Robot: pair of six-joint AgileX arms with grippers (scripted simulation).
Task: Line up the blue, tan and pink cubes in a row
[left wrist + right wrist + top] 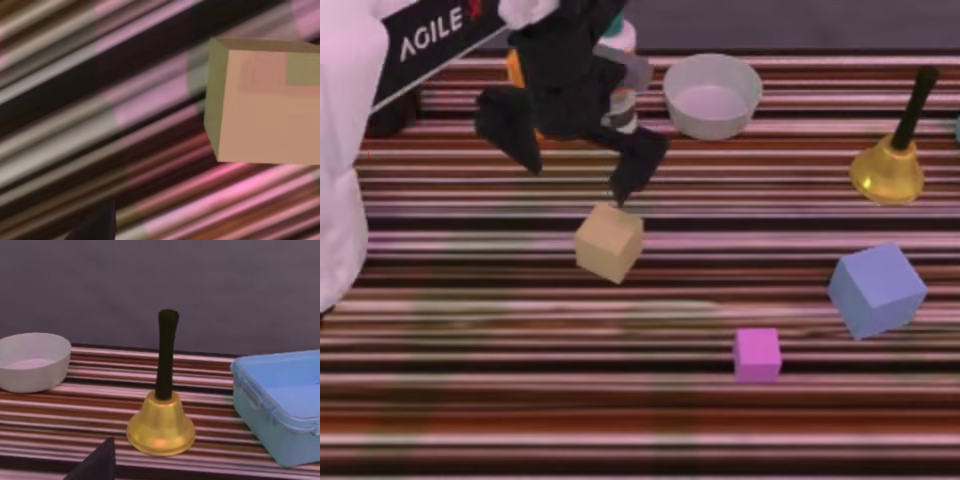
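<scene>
The tan cube [609, 243] sits left of the table's middle, turned at an angle. My left gripper [578, 168] hovers just behind it, open, its two dark fingers spread wide and holding nothing. In the left wrist view the tan cube [265, 105] fills the far side and one fingertip [97, 225] shows at the edge. The blue cube [875, 290] rests at the right and the small pink cube [757, 355] lies in front of it, nearer the middle. My right arm is out of the top view; one dark fingertip [100, 462] shows, set wide, nothing held.
A white bowl [712, 95] stands at the back middle and a gold bell [890, 165] with a black handle at the back right. The right wrist view shows a light blue lidded box [282, 400] beside the bell [161, 425]. My left arm's white body [340, 150] fills the left edge.
</scene>
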